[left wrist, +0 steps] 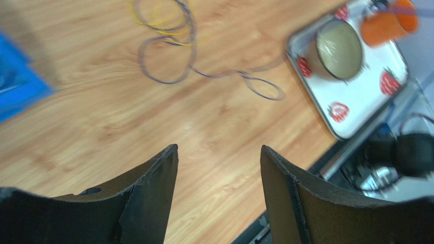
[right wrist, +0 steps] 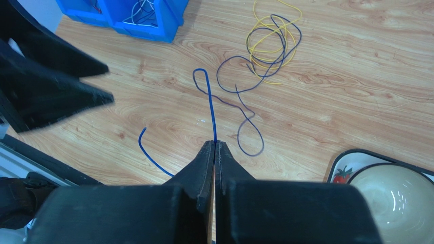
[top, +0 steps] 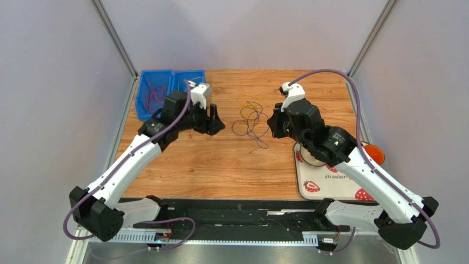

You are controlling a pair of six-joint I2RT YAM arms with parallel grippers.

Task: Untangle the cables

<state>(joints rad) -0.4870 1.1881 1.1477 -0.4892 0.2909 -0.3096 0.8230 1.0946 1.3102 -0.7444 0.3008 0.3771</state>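
Untangling step in hand: one blue cable (right wrist: 210, 101) has been singled out from the heap. The job is judged partly done, since other strands are seen lying inside the blue bin (top: 157, 72).
Right gripper (right wrist: 214, 145): pressed together, with the blue cable pinched at its fingertips. It is held beyond the tangle, on the side away from the blue bin.
Left gripper (left wrist: 219, 152): spread wide, with nothing between the jaws. It is poised just beside the blue bin, on the side facing the tangle.
Cables (top: 251, 118): yellow and dark purple loops are left knotted on the wooden table (top: 220, 170), apart from the blue bin.
Blue cable's freedom: it cannot be told whether the strand is clear of the dark loops, as its far loop is seen close beside them.
Next move, as judged: the left gripper is to move in to the tangle and close on the blue cable.
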